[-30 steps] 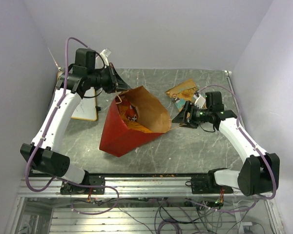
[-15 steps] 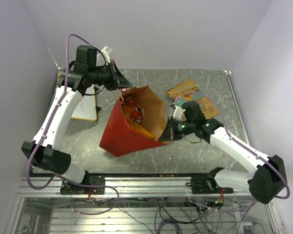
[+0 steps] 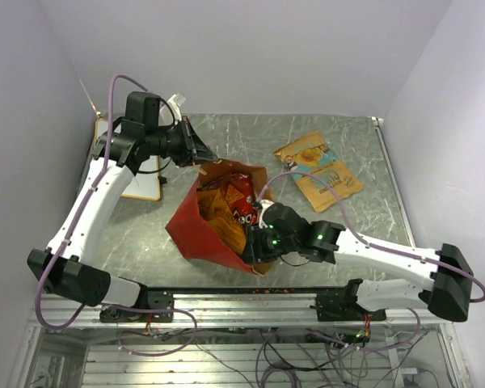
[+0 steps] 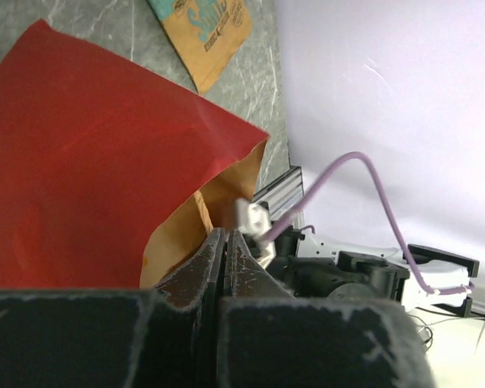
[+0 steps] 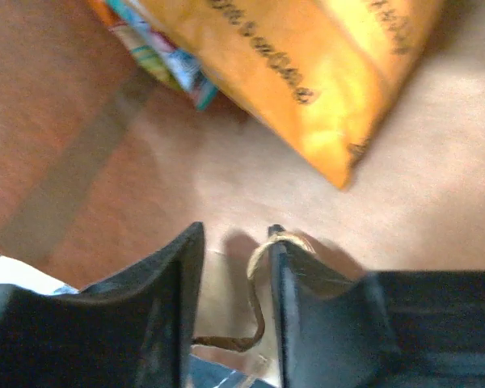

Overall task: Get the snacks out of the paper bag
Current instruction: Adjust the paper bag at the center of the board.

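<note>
The paper bag [image 3: 187,232], red outside and kraft inside, stands tilted with its mouth up. My left gripper [image 3: 207,158] is shut on the bag's far rim and holds it up; its wrist view shows shut jaws beside the red outside [image 4: 97,162]. Red and orange snacks [image 3: 230,202] lie inside. My right gripper [image 3: 256,243] is open inside the bag's mouth at the near rim. In its wrist view the gripper [image 5: 234,242] hangs over the kraft wall, a twisted handle loop [image 5: 259,275] draped on one finger, an orange packet [image 5: 307,65] beyond.
Two orange-brown packets [image 3: 305,149] [image 3: 332,182] lie on the grey table at the back right. A white board [image 3: 142,183] lies at the left under my left arm. Lilac walls close in the sides and back; a metal rail [image 3: 250,303] runs along the front.
My right arm has swung left from beside the table packets into the bag's mouth. The bag's mouth has turned more upward, showing more snacks. My left gripper has stayed on the rim.
</note>
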Motion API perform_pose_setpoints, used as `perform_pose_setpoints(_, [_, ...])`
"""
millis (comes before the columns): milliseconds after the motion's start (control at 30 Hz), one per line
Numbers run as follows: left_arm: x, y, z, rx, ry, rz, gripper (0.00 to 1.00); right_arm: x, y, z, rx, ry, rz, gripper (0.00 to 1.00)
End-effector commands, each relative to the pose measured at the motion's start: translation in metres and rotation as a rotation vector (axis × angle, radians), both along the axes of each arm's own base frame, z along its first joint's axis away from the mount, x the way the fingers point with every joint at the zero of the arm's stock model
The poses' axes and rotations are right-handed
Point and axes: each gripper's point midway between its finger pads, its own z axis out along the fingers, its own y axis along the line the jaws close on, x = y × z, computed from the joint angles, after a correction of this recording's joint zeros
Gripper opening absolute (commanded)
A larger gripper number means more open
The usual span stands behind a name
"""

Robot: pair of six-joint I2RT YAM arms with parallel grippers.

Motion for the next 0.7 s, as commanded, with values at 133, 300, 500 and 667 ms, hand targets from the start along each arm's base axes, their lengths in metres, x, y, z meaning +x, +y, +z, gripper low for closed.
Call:
perform_pose_setpoints(133, [-0.017, 0.008, -0.005, 0.03, 0.039, 0.038, 0.07, 0.041, -0.094, 0.023, -0.294, -0.324, -0.161, 0.7])
perform_pose_setpoints(300, [-0.014, 0.011, 0.005, 0.009, -0.028, 0.097, 0.07, 0.064, -0.104, 0.066, -0.329, -0.529, -0.13, 0.88])
perform_pose_setpoints(500, [-0.016, 0.001, 0.018, -0.044, -0.054, 0.077, 0.07, 0.093, -0.079, 0.134, -0.266, -0.753, -0.074, 0.91])
perform_pose_setpoints(667, [-0.008, -0.004, 0.038, -0.062, -0.136, 0.072, 0.07, 0.099, -0.061, 0.161, -0.227, -0.868, 0.023, 0.89])
